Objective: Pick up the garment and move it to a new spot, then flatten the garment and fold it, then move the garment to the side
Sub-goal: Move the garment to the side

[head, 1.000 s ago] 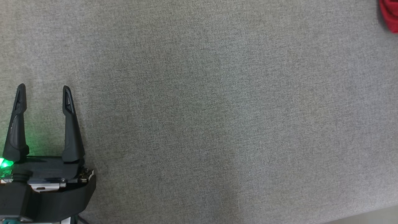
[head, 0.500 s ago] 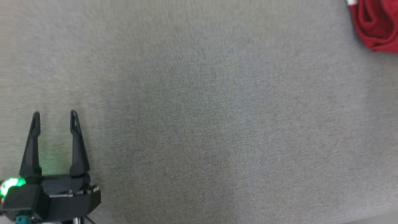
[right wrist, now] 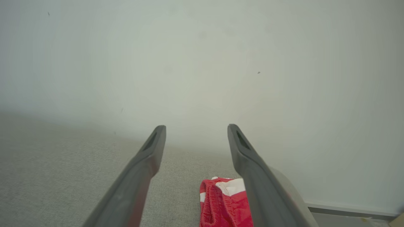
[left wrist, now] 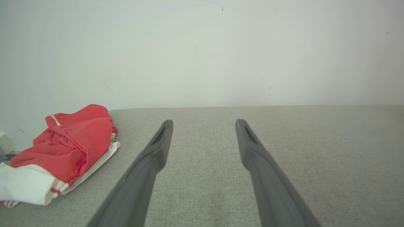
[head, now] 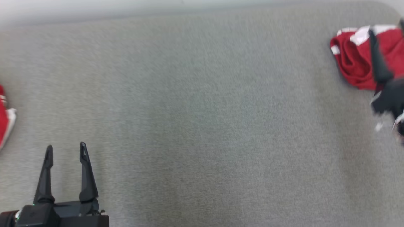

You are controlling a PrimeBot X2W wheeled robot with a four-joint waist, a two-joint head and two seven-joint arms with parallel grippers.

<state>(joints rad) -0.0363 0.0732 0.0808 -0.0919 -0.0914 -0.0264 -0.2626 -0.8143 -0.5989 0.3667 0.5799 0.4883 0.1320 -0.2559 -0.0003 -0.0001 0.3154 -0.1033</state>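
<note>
A crumpled red garment (head: pixel 352 58) with white trim lies at the far right of the grey fabric table (head: pixel 202 110), close to its rounded corner. My right gripper (head: pixel 386 26) hangs over it, blurred, fingers apart and empty. In the right wrist view the right gripper (right wrist: pixel 196 127) is open and the garment (right wrist: pixel 221 203) lies below, between the fingers. My left gripper (head: pixel 66 147) stands open and empty at the lower left. In the left wrist view the left gripper (left wrist: pixel 204 123) points along bare table.
A second red and white garment (left wrist: pixel 63 148) lies bunched at the table's left end, also seen at the head view's left edge as a red and white garment (head: pixel 3 123). A pale wall (left wrist: pixel 202 47) rises just behind the table's far edge.
The head camera has tilted up, so the whole picture slid down and the table's far edge and both garments came into view. My right gripper has appeared at the right edge.
</note>
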